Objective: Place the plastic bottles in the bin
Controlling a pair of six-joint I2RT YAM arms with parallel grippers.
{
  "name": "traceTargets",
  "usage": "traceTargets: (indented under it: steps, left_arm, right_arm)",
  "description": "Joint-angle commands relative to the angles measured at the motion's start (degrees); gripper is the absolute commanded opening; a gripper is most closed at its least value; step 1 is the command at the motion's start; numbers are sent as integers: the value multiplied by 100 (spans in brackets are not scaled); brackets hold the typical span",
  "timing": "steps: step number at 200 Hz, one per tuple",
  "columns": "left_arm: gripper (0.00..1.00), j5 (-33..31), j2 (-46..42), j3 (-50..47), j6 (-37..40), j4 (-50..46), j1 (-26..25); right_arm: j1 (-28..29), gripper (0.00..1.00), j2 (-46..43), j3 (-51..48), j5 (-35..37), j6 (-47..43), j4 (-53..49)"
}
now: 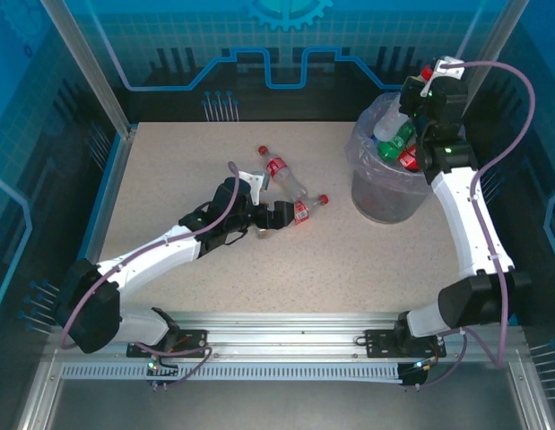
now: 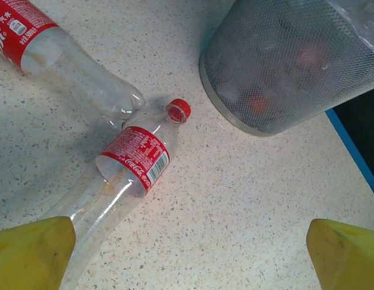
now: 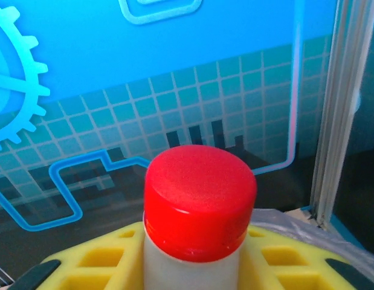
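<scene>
Two clear plastic bottles with red caps and red labels lie mid-table: one (image 1: 304,209) (image 2: 132,163) just ahead of my left gripper (image 1: 275,215) (image 2: 190,254), the other (image 1: 281,170) (image 2: 54,54) farther back. The left gripper's yellow fingertips (image 2: 29,254) stand wide open, and the near bottle's base runs along the left one. The grey mesh bin (image 1: 371,193) (image 2: 295,66), lined with a pale bag, holds a green bottle (image 1: 398,139) and red-labelled ones. Above its far rim my right gripper (image 1: 427,90) (image 3: 193,266) is shut on the white neck of a red-capped bottle (image 3: 200,205).
Blue walls and aluminium posts (image 1: 89,63) (image 3: 338,103) close in the speckled table (image 1: 169,170). The bin stands near the table's right edge (image 2: 356,151), close to the back right post. The arm bases sit on the rail at the front edge (image 1: 277,345).
</scene>
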Motion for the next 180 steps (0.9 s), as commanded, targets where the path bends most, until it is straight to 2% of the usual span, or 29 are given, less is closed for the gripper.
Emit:
traceTargets:
  steps: [1,97,180]
  left_arm:
    - [99,-115,49,97,129,-119,37]
    - [99,3,270,189,169,-143,31]
    - [99,46,306,64,99,-57,37]
  right_arm:
    - [-92,36,59,-105,-17,221,158]
    - [-371,36,341,-640,-566,1179,-645]
    - [-727,38,544,-874,-696,1619,-968]
